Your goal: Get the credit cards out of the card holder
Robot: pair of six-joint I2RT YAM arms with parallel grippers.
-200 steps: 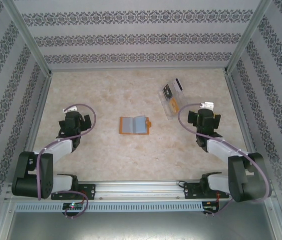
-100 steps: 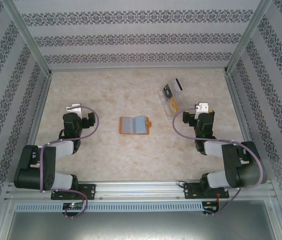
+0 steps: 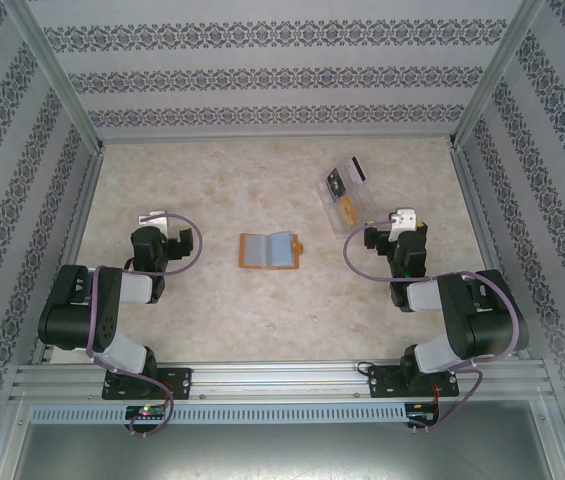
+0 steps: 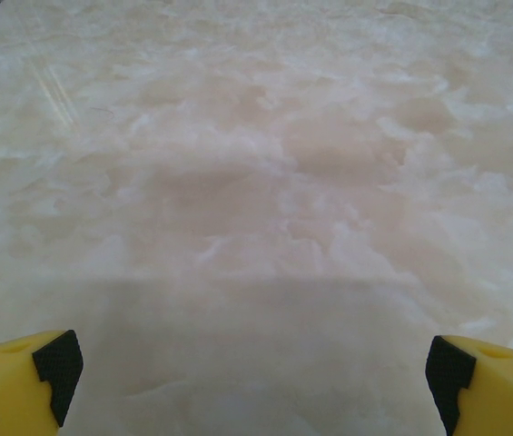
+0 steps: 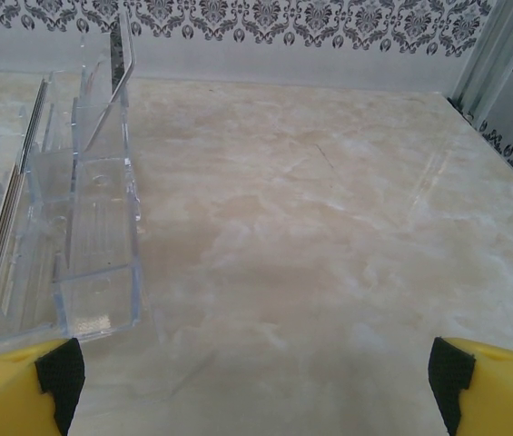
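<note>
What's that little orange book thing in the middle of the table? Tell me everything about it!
That is the card holder, a small flat orange booklet. It lies open and flat near the middle of the table, showing greyish clear pockets with an orange border and a small orange tab on its right side. Only the table touches it. What the pockets hold is too small to tell.

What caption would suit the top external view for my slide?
The left arm and right arm flank an open orange card holder on the table; cards lie in a clear tray.
</note>
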